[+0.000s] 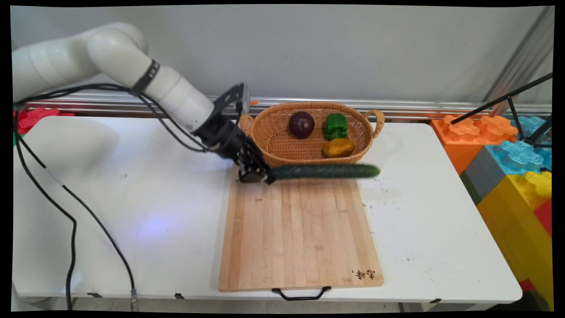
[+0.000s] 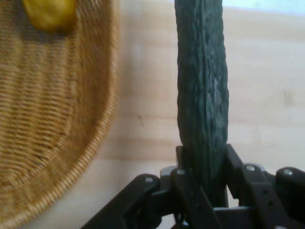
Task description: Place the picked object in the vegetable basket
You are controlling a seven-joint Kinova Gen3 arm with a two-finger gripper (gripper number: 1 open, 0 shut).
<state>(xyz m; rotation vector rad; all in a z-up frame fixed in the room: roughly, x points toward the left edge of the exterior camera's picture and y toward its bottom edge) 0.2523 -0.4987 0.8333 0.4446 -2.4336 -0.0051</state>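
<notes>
My gripper (image 1: 261,176) is shut on the left end of a long dark green cucumber (image 1: 324,171). The cucumber is held level in the air above the far edge of the wooden cutting board (image 1: 300,234), just in front of the wicker basket (image 1: 273,137). In the hand view the cucumber (image 2: 202,95) runs straight up from between my fingers (image 2: 190,191), with the gripper (image 2: 205,183) clamped round its near end. The basket wall (image 2: 57,143) fills the left of that view. Inside the basket sit a purple onion (image 1: 302,124), a green pepper (image 1: 336,126) and a yellow pepper (image 1: 338,147).
Large plastic building blocks (image 1: 512,163) in orange, blue, grey and yellow are stacked beside the table's right end. A black tripod leg (image 1: 507,99) crosses above them. Red plastic pieces (image 1: 33,117) lie at the far left. Black cables (image 1: 70,212) hang over the table's left part.
</notes>
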